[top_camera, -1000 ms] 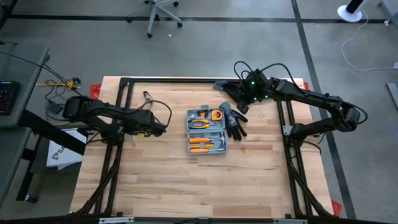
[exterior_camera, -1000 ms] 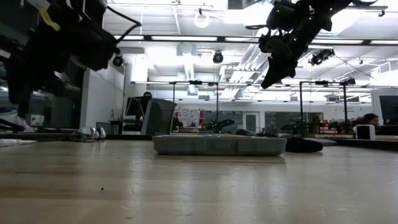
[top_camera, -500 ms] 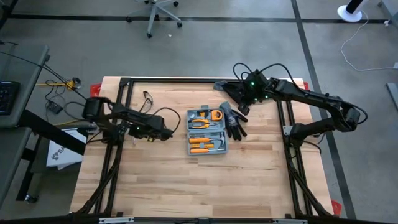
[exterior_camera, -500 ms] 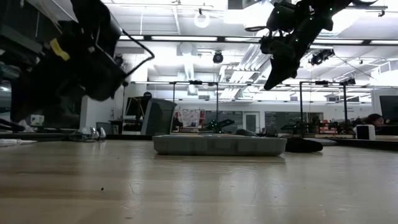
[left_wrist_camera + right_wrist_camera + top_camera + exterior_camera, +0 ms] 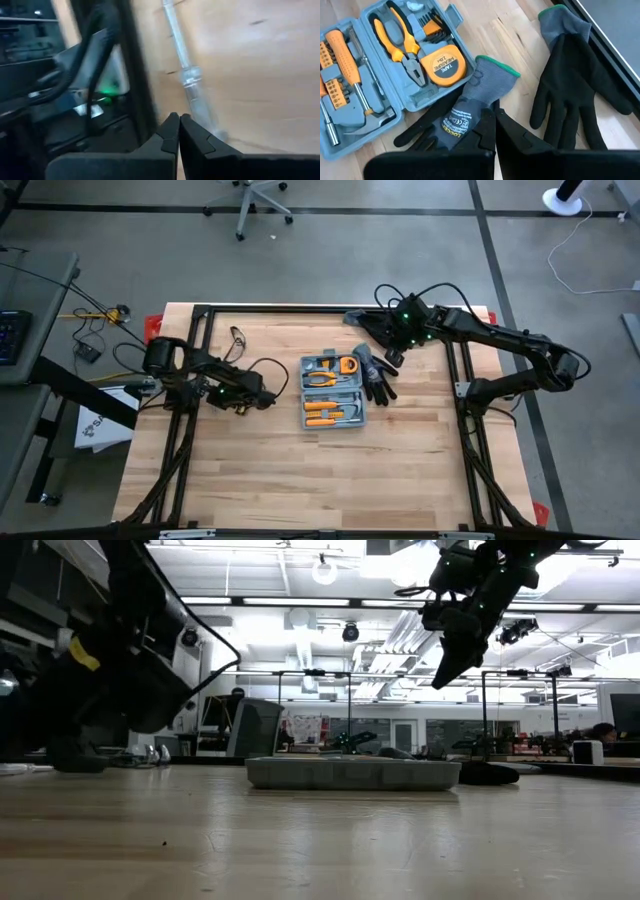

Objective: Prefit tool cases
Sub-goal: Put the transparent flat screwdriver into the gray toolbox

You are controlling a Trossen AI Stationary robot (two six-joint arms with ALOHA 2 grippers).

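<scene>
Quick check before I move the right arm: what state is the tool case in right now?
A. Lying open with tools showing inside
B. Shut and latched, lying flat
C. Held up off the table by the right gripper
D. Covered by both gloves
A. The tool case lies open on the table, with orange-handled pliers and a tape measure showing in its trays; the right gripper hangs above the gloves, shut and empty.

Workshop surroundings
Grey concrete floor (image 5: 330, 240) surrounded the table; an office chair (image 5: 252, 202) stood behind; ceiling strip lights (image 5: 300, 602) were lit.
</scene>
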